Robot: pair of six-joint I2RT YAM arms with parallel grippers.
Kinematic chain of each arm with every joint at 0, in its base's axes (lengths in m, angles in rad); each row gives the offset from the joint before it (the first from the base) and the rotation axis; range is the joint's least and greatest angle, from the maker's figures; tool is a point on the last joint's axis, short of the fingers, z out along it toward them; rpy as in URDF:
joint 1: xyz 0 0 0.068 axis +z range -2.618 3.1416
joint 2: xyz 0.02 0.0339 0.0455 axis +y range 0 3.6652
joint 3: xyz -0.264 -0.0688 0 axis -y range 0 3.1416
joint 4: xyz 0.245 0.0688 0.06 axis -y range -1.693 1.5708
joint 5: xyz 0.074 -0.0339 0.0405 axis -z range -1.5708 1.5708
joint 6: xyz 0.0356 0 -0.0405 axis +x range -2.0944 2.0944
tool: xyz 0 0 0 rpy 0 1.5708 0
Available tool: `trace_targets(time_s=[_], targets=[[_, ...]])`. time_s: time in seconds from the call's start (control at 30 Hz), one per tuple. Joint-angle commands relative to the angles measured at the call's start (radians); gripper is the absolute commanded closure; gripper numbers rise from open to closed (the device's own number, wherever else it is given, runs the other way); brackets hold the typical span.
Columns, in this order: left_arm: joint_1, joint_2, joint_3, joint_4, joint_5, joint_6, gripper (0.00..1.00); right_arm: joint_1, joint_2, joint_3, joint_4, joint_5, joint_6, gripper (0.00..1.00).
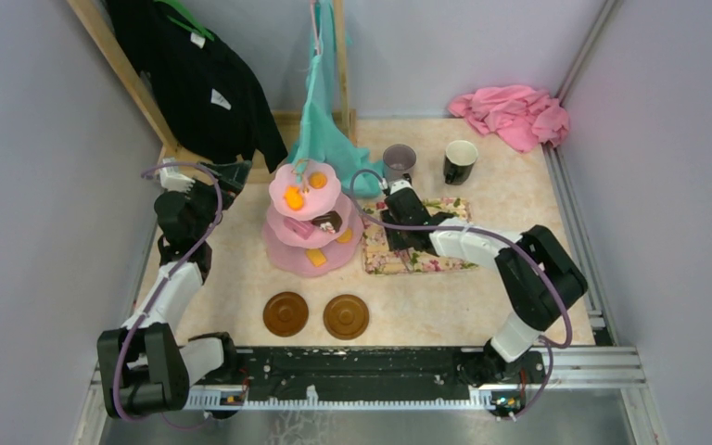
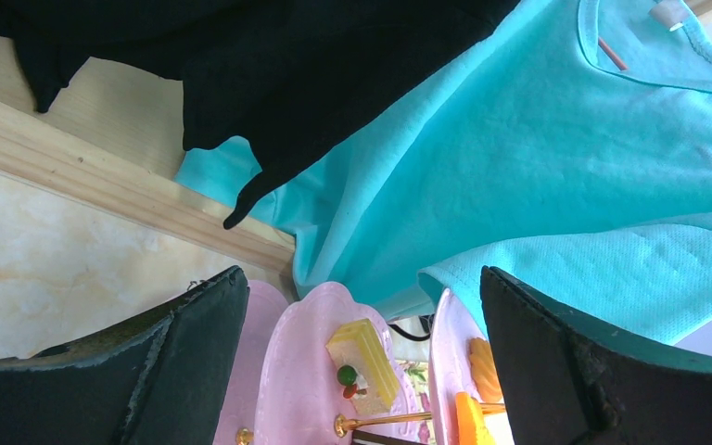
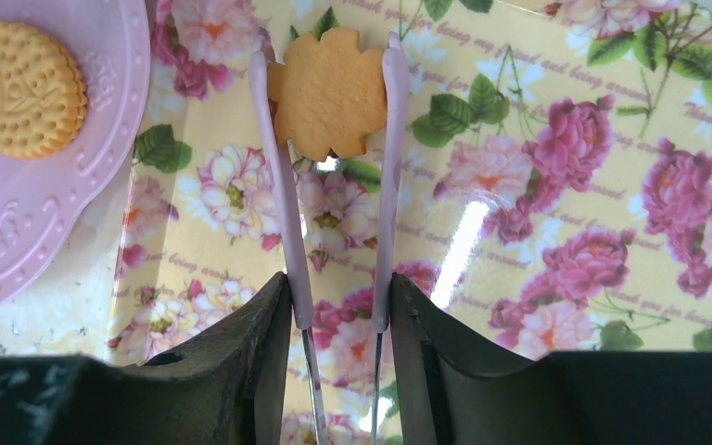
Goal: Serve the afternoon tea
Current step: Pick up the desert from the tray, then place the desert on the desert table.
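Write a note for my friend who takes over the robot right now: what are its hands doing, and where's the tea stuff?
The left hand is open and empty, by the upper tiers of the pink stand.
The right hand is shut on pink tongs, which pinch a flower biscuit above the floral tray.
Things: cakes sit on the stand; the grey mug and black mug stand at the far side; two brown discs lie bare near the arms.
Done: stand partly loaded.
Left: probably place the biscuit, then set mugs on discs.

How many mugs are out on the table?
2. A grey mug stands at the back, behind the floral tray; a black white-lined mug stands just right of it. None seems hidden.
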Motion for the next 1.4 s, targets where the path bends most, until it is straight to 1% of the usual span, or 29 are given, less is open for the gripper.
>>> trace_targets(time_s=[0.0,0.17,0.43,0.6,0.8,0.9,1.1,1.37], targets=[[-0.002,-0.012,-0.012,0.025,0.010,0.003,0.01,-0.012,-0.082,0.015,-0.019,0.013,0.008,0.63],[-0.003,-0.017,-0.013,0.024,0.004,0.005,0.01,-0.012,-0.117,0.012,-0.033,0.007,0.012,0.63],[-0.003,-0.010,-0.026,0.036,-0.004,-0.015,0.01,0.016,-0.233,-0.047,-0.056,0.023,0.036,0.64],[-0.002,-0.018,-0.028,0.025,-0.017,-0.015,0.01,0.107,-0.298,-0.068,-0.092,0.092,0.068,0.64],[-0.003,-0.038,-0.048,0.013,-0.060,-0.019,0.01,0.257,-0.328,-0.055,-0.150,0.199,0.165,0.65],[-0.002,-0.042,-0.050,0.006,-0.069,-0.020,0.01,0.338,-0.309,-0.027,-0.185,0.256,0.221,0.65],[-0.003,-0.044,-0.055,0.000,-0.077,-0.028,0.01,0.472,-0.233,0.051,-0.234,0.315,0.317,0.66],[-0.002,-0.047,-0.062,-0.028,-0.109,-0.034,0.01,0.592,-0.089,0.192,-0.230,0.351,0.404,0.68]])
